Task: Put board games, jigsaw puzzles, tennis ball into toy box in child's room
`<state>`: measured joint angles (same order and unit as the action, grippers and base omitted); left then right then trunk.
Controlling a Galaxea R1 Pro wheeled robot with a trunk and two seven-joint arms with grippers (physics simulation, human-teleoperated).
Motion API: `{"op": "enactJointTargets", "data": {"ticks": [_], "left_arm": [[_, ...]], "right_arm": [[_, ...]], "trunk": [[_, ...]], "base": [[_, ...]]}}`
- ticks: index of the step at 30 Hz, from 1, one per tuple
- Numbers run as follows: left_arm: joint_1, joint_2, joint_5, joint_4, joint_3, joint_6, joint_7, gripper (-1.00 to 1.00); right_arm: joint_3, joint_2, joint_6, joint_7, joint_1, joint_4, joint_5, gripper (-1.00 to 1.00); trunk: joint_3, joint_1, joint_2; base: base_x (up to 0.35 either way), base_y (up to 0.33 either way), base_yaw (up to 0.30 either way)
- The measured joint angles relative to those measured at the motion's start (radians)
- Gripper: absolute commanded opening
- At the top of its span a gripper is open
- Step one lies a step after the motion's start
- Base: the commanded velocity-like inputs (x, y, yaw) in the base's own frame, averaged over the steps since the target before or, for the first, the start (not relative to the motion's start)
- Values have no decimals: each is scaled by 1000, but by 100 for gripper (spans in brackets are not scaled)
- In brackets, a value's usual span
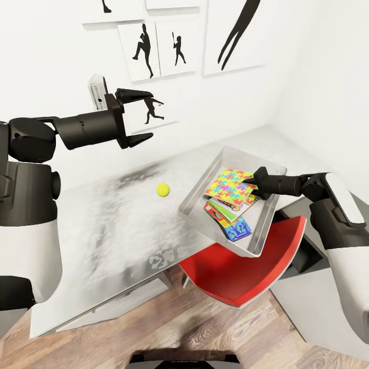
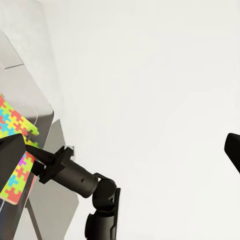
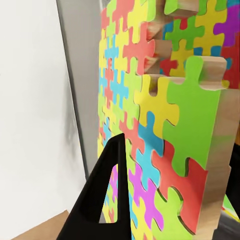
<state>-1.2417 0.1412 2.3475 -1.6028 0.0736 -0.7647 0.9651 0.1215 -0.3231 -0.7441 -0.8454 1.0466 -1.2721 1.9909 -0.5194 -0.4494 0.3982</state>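
The grey toy box [image 1: 266,225] sits at the table's [image 1: 102,230] right edge, partly over the edge. Inside lie a jigsaw puzzle [image 1: 230,184] on top, a green-edged board game [image 1: 223,211] and a blue board game [image 1: 237,229] under it. My right gripper [image 1: 251,182] reaches into the box, shut on the puzzle's [image 3: 165,125] edge; a second puzzle [image 3: 220,35] lies behind. The tennis ball [image 1: 163,189] rests on the table left of the box. My left gripper [image 1: 137,116] hangs open and empty, high above the table. The left wrist view shows the puzzle [image 2: 15,145] and the right arm [image 2: 75,175].
A red chair [image 1: 246,271] stands under the overhanging toy box. White walls with black silhouette pictures [image 1: 154,46] rise behind the table. A white device [image 1: 96,89] is on the wall above the table's back left. Wood floor [image 1: 205,328] lies in front.
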Motion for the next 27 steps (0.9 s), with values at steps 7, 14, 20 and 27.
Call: {"op": "enactJointTargets", "data": {"ticks": [7, 14, 20, 27], "left_arm": [[0, -1, 0, 0, 0, 0, 0, 100], [0, -2, 0, 0, 0, 0, 0, 100], [0, -2, 0, 0, 1, 0, 0, 100], [0, -3, 0, 0, 1, 0, 0, 100]], "right_arm": [[0, 0, 0, 3, 2, 6, -5, -100], [0, 0, 0, 4, 4, 9, -8, 100], [-1, 0, -1, 4, 4, 11, -10, 100], [-1, 0, 0, 4, 5, 10, -10, 100]], "trunk": [[0, 0, 0], [0, 0, 0], [0, 0, 0], [0, 0, 0]], "base": [[0, 0, 0], [0, 0, 0], [0, 0, 0], [0, 0, 0]]}}
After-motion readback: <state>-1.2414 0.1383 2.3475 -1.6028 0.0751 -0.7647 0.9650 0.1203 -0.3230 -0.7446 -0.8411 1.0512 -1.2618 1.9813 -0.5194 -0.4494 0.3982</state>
